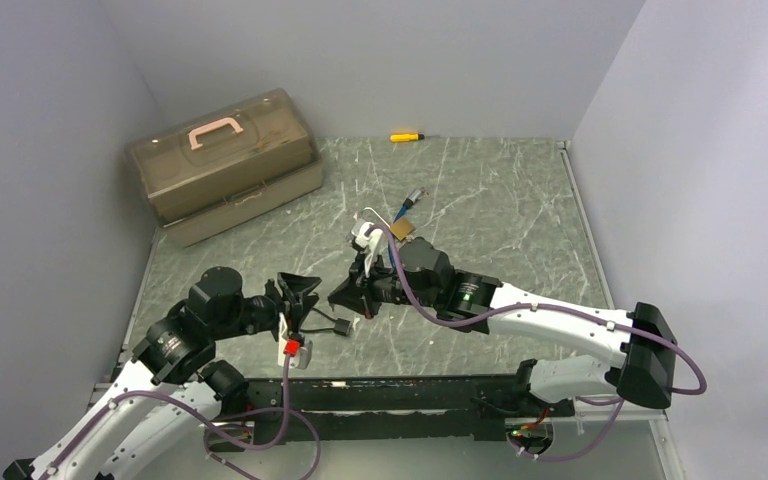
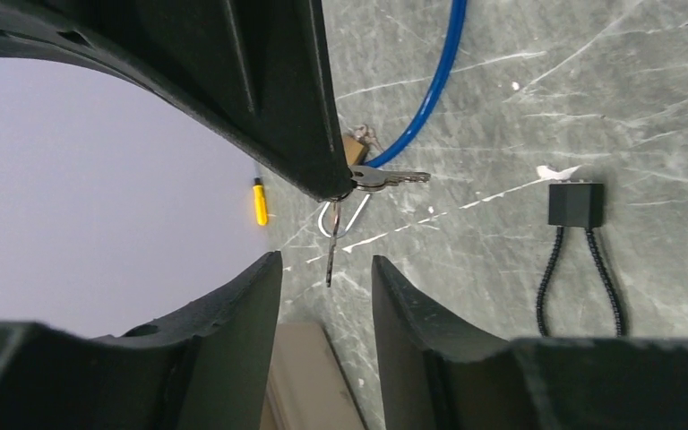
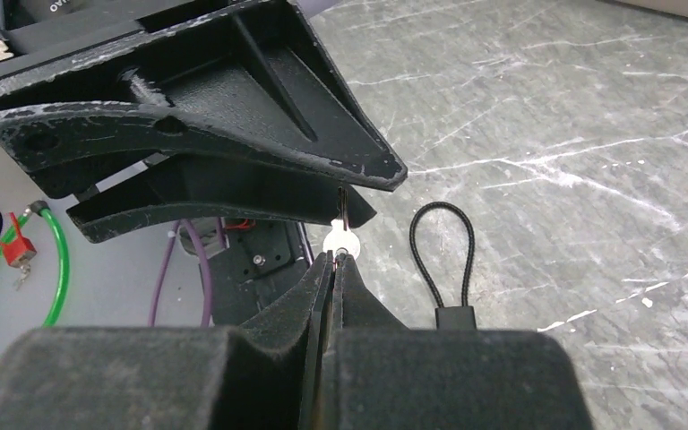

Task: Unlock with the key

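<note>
My right gripper (image 3: 334, 260) is shut on a silver key (image 3: 338, 240) and holds it above the table. In the left wrist view the bunch of keys (image 2: 385, 176) hangs from the right gripper's fingertip, with one key (image 2: 332, 255) dangling from the ring. My left gripper (image 2: 325, 269) is open, and its fingertips (image 2: 269, 273) sit on either side of that dangling key's lower end without touching it. In the top view the two grippers face each other, the left (image 1: 303, 290) and the right (image 1: 352, 295). A brass padlock (image 1: 403, 229) on a blue cable (image 2: 430, 90) lies further back.
A small black lock (image 1: 338, 325) with a black cord loop (image 3: 443, 260) lies on the table under the grippers. A red padlock on a green cable (image 3: 20, 251) hangs near the left arm. A tan toolbox (image 1: 222, 165) stands at the back left. A yellow screwdriver (image 1: 406, 136) lies by the back wall.
</note>
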